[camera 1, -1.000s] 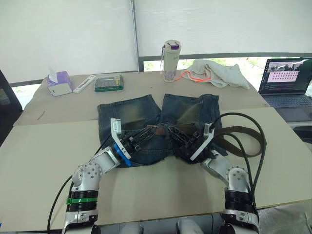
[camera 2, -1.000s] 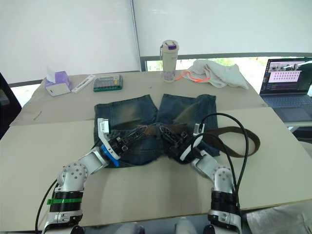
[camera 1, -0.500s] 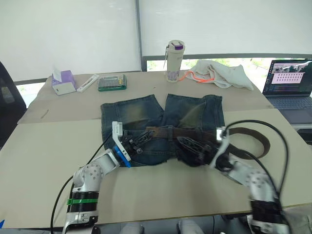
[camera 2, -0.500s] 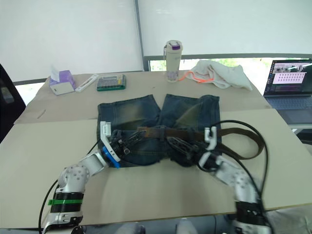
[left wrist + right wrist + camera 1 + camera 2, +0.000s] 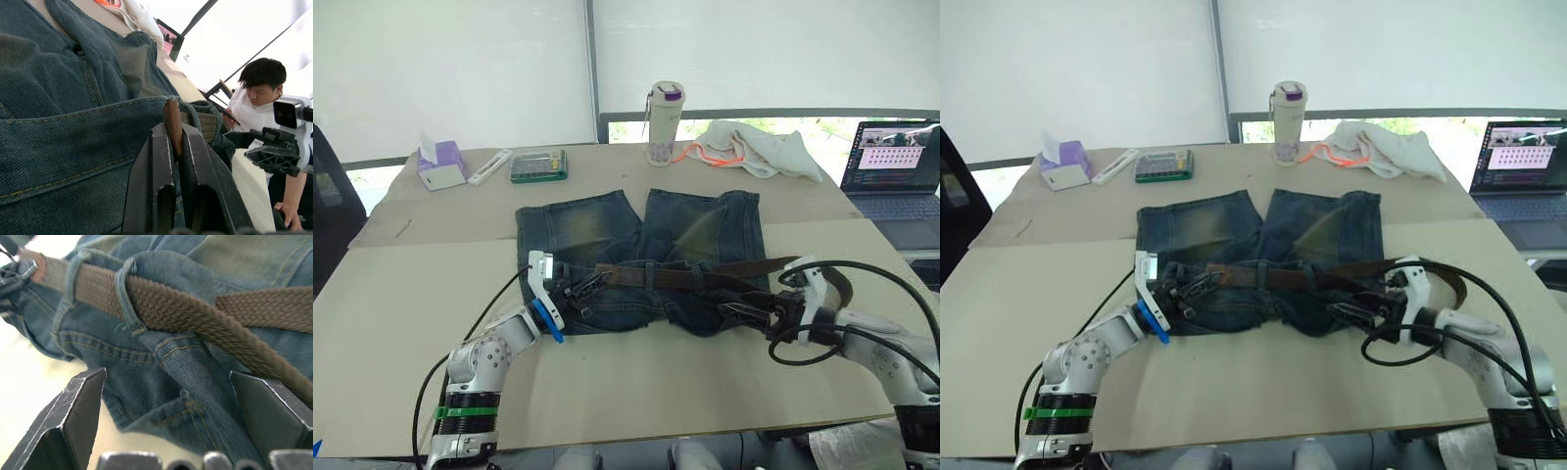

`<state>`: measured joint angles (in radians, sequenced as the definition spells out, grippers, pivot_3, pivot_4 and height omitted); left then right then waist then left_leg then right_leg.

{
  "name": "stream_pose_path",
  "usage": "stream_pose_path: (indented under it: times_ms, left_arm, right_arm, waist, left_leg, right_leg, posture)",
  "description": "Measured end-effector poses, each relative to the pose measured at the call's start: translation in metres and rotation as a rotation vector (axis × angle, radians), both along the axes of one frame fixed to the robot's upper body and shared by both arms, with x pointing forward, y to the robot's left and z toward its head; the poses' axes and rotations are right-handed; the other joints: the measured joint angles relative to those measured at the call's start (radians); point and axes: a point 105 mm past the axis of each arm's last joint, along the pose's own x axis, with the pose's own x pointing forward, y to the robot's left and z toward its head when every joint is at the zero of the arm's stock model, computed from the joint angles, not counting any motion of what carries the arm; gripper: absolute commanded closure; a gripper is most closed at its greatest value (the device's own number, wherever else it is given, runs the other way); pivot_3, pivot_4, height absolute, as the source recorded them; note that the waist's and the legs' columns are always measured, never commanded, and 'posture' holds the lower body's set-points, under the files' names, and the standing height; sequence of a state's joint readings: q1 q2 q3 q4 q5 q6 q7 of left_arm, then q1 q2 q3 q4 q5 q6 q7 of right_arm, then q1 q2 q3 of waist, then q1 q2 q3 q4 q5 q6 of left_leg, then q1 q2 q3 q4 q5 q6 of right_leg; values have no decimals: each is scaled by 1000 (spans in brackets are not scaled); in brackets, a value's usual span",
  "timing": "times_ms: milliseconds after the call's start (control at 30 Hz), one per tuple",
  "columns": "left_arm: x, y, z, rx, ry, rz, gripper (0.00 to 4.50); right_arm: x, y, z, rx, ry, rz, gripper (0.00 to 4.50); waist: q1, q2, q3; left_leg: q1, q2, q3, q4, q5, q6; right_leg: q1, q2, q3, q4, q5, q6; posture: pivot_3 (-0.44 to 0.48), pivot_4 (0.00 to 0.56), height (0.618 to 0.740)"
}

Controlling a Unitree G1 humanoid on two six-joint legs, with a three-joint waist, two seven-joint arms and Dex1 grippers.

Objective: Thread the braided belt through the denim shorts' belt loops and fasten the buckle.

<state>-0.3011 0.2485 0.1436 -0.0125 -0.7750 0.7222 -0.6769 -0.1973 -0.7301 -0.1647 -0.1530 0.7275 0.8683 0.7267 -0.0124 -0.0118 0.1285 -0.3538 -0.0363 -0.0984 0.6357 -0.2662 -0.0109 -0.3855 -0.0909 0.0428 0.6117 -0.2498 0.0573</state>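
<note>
Braided belt [image 5: 675,276] lying thru front belt loops [image 5: 128,296] of denim shorts [image 5: 607,230]; left gripper [image 5: 171,161] pinching belt tip, right gripper [image 5: 171,431] spread wide, empty; remaining loops + buckle fastening looking undone

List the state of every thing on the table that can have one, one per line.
braided belt: laid along the waistband, through at least two loops, free length looped off to the robot's right
denim shorts: spread flat, waistband nearest the robot
belt loops: two with the strap through them
left gripper: fingers shut on the belt's leather tip
right gripper: fingers open, holding nothing
laptop: open, screen lit
bottle: upright, lid closed
</note>
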Motion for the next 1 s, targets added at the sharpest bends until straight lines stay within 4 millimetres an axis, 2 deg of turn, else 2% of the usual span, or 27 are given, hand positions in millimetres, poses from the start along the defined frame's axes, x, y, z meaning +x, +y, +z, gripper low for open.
stream_pose_path:
  times_ms: [167,200,300,567,633,800,867,1000]
  left_arm:
    - [2,-11,3,-15,-8,-12,4500]
    - [2,-12,3,-15,-9,-15,4500]
    - [3,-14,3,-6,-11,-17,4500]
    - [8,-23,5,-16,-21,-17,4500]
    - [8,-25,5,-15,-21,-20,4500]
    - [8,-26,2,11,-14,-11,4500]
    - [8,-18,-4,36,4,14,4500]
    - [10,2,-13,62,37,94,4500]
  right_arm:
    - [10,9,6,-5,-33,0,49]
    - [11,10,5,-15,-32,-4,272]
    - [16,7,2,-29,-26,-33,1147]
    - [21,-8,-1,-35,-19,-110,3988]
    - [23,-11,0,-31,-21,-130,4461]
    - [27,-18,3,93,-20,-226,4461]
    - [28,-27,3,191,-13,-297,4461]
    - [28,-44,-2,282,8,-417,4461]
  waist:
    - [1,0,0]
    - [1,0,0]
    - [1,0,0]
    - [3,0,0]
    - [2,0,0]
    - [1,0,0]
    - [1,0,0]
    - [1,0,0]
  left_leg:
    - [0,0,0,0,0,0]
    - [0,0,0,0,0,0]
    - [0,0,0,0,0,0]
    - [0,0,0,1,0,0]
    - [0,0,0,1,0,0]
    - [0,0,0,1,0,0]
    - [0,0,0,1,0,0]
    - [0,0,0,1,0,0]
  right_leg:
    - [0,0,0,0,0,0]
    - [0,0,0,0,0,0]
    - [0,0,0,0,0,0]
    - [0,0,0,0,0,0]
    - [0,0,0,0,0,0]
    - [0,0,0,1,0,0]
    - [0,0,0,1,0,0]
    - [0,0,0,1,0,0]
  posture:
    - [0,150,740]
    - [0,150,740]
    - [0,150,740]
    - [0,150,740]
    - [0,150,740]
    - [0,150,740]
    - [0,150,740]
    - [0,150,740]
